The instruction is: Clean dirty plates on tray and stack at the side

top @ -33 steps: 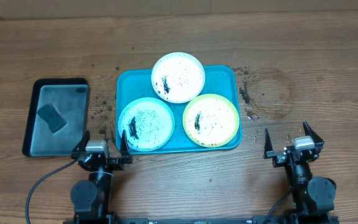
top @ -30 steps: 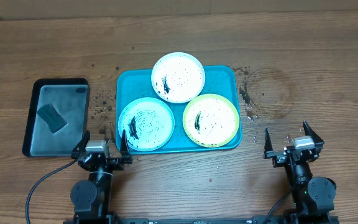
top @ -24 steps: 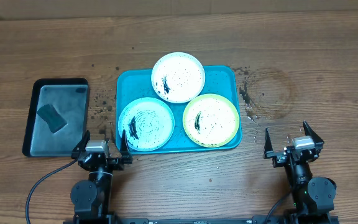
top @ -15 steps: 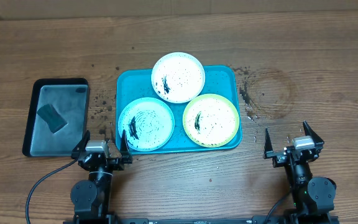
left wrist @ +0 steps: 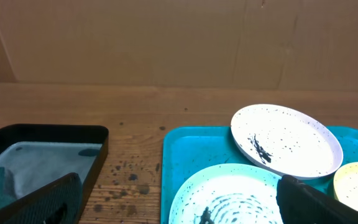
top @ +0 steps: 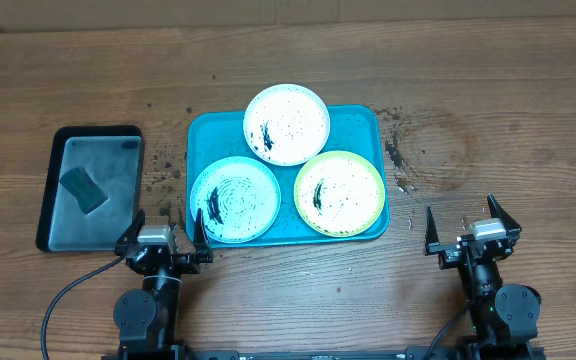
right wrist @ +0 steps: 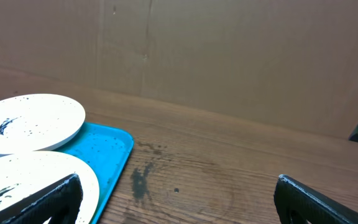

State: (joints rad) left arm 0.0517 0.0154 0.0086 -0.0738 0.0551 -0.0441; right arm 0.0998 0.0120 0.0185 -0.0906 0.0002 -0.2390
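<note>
Three speckled plates lie on the turquoise tray (top: 200, 138): a white-rimmed plate (top: 286, 123) at the back, a light blue one (top: 235, 200) front left, a yellow-green one (top: 339, 193) front right. My left gripper (top: 165, 230) is open and empty just in front of the tray's front left corner. My right gripper (top: 473, 228) is open and empty to the right of the tray. The left wrist view shows the white plate (left wrist: 288, 140), the blue plate (left wrist: 229, 196) and the tray (left wrist: 182, 162). The right wrist view shows the white plate (right wrist: 27, 121), the yellow-green plate (right wrist: 36, 180) and the tray (right wrist: 107, 149).
A smaller black tray (top: 58, 150) with a dark sponge (top: 83, 189) stands to the left; it also shows in the left wrist view (left wrist: 42, 152). Dark stains mark the wood left of the turquoise tray (top: 163, 170) and to its right (top: 408, 160). A cardboard wall stands at the back.
</note>
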